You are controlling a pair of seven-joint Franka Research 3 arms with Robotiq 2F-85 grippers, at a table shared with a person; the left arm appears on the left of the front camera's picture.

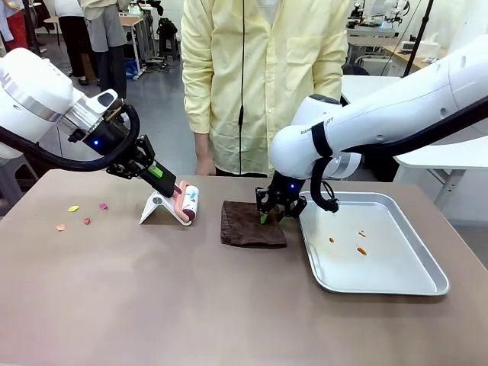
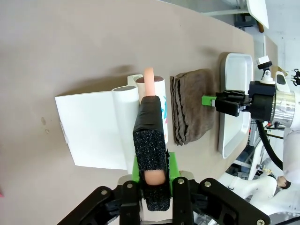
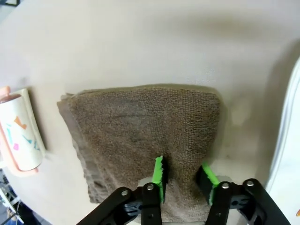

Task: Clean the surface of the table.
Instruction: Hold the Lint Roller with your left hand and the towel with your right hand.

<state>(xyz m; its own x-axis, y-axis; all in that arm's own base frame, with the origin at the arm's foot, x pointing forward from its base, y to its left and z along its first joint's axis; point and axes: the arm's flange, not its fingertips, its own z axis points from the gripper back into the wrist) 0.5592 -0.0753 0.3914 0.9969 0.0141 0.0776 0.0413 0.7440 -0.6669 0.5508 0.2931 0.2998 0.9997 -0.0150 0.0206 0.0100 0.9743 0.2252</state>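
Table (image 1: 152, 305), brown-topped, stretched across your front view between both arms, and a person (image 1: 263, 76) in a pale yellow coat stood at its far edge. On its right part you had the silver tray (image 1: 381, 288), with a few orange spots (image 1: 361, 250) inside. Just left of the tray lay the folded brown towel (image 1: 245, 225). Your right claw (image 1: 271, 216) was down on it, pads closing on a fold. Your left claw (image 1: 164, 179) was clamped on the foam handle of the lint roller (image 1: 189, 203), which rested against a white stand (image 1: 156, 207). Small coloured paper scraps (image 1: 74, 208) dotted the table's left part.
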